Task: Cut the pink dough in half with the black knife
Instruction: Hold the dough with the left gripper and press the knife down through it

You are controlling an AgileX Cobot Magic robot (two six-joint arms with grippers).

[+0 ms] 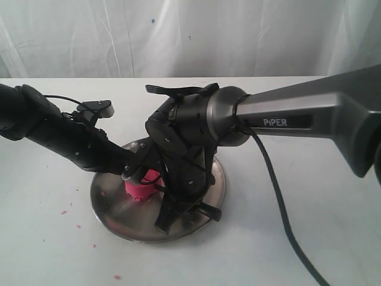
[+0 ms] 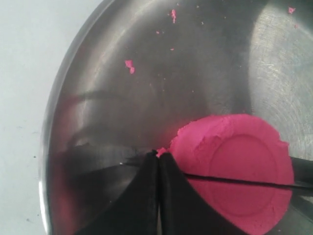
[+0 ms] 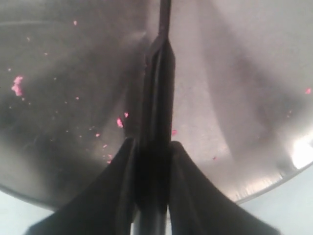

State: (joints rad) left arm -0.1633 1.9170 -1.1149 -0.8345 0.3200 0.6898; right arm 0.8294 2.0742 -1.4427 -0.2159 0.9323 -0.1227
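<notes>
The pink dough (image 2: 234, 156) is one round puck on the steel plate (image 2: 195, 73); in the exterior view the pink dough (image 1: 143, 187) shows between the two arms. The black knife (image 2: 244, 181) shows as a thin dark line of blade across the puck's top. My right gripper (image 3: 152, 147) is shut on the knife (image 3: 161, 73) by its handle, and the blade runs away from it over the plate (image 3: 234, 98). My left gripper (image 2: 159, 154) is shut, with its tips against the puck's edge. In the exterior view the left gripper (image 1: 134, 170) is beside the dough, and the right gripper (image 1: 169, 217) points down at the plate (image 1: 113, 202).
Small pink crumbs (image 2: 129, 65) are scattered on the plate, and more crumbs (image 1: 63, 212) lie on the white table to its left. The right arm's black cable (image 1: 280, 202) trails over the table toward the front. A white curtain hangs behind.
</notes>
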